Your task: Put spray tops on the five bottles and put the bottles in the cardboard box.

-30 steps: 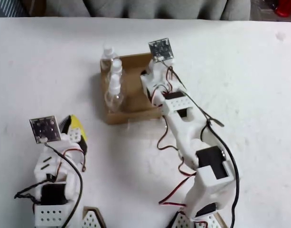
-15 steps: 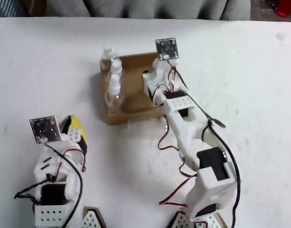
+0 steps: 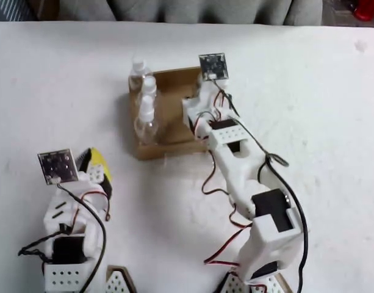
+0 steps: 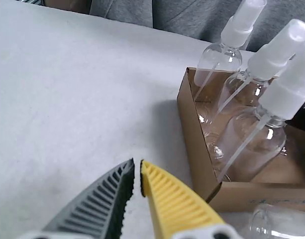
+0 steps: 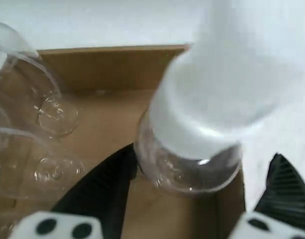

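Bottle (image 5: 192,167) in cardboard box (image 5: 107,67), right pincer (image 5: 204,155) spread around it.

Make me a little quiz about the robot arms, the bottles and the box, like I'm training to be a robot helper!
1. True or false: the left gripper is holding something.
2. How many bottles stand in a row at the cardboard box wall nearest the left arm? A two, B three, C five.
3. Fill the gap: the bottle between the right gripper fingers is over the cardboard ___.

Key: 1 false, it is shut and empty over the table. 2 B. 3 box.
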